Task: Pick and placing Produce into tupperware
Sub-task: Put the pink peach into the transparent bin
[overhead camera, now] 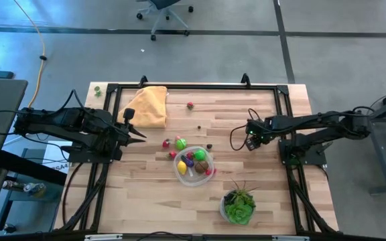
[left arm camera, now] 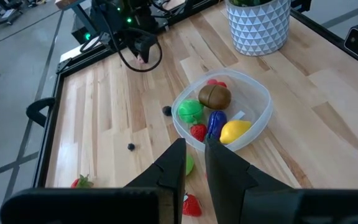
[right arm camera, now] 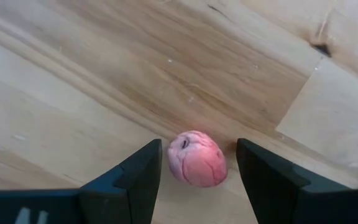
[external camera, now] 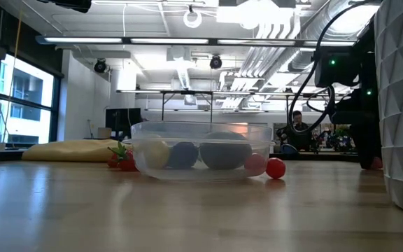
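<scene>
Closest to your right gripper (right arm camera: 194,171), a small pink-red toy fruit (right arm camera: 196,158) lies on the wooden table (right arm camera: 104,68), just between the two fingers. The fingers stand apart on both sides of it and do not seem to press it yet, so I judge that this is the approach for a pick. This arm is stretched in from the right side and the gripper points down at the boards.

Farther on, near the middle of the table, you find the tupperware (overhead camera: 194,175) with several pieces inside (green, brown, purple, yellow and red ones). More produce lies loose beside it, so the work is not finished.

Your left gripper (left arm camera: 194,158) waits at the left side, fingers nearly together and empty, aimed towards the container.
</scene>
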Tool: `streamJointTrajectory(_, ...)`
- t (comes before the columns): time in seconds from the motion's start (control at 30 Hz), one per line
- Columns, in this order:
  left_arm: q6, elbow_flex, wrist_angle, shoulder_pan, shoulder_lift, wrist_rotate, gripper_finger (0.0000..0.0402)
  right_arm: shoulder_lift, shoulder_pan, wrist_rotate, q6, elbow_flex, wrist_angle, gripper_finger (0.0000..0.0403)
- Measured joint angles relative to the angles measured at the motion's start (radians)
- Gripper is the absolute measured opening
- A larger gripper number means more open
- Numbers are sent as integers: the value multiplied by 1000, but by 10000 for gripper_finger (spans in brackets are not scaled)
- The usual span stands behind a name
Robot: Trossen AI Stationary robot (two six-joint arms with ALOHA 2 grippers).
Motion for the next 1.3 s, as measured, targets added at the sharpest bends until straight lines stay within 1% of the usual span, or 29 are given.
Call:
streamJointTrajectory(0.23, 0, 0, 0, 0, 0, 0, 51, 0, 0, -7, -21, 0, 3, 194)
streamJointTrajectory(0.8, 0, 0, 0, 0, 0, 0, 51, 0, 0, -10, -22, 0, 11, 131)
streamJointTrajectory(1.3, 0, 0, 0, 0, 0, 0, 51, -12, 0, -11, -46, 0, 18, 128)
